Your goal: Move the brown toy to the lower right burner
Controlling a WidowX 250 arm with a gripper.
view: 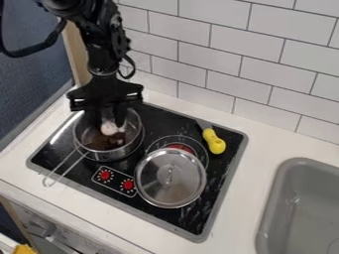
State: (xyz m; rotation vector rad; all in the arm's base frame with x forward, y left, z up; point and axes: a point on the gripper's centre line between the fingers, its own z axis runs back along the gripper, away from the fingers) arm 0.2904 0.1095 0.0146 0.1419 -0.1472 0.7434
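Note:
The black gripper (107,116) hangs down into a metal pot (136,144) on the left part of the black stove. Inside the pot, just below the gripper, is a pale pinkish-white item (109,128). Dark brown (100,142) shows beneath and beside it; whether this is a separate toy or part of the same thing, I cannot tell. The gripper partly hides the pot's inside. At the lower right of the stove, a round metal lid (170,178) lies partly over the ringed burner (182,145).
A yellow-handled tool (213,141) lies near the stove's upper right edge. The pot's wire handle (65,167) points to the lower left. Red knobs (116,179) sit at the stove's front. A grey sink (301,208) is at the right, and a tiled wall (225,64) stands behind.

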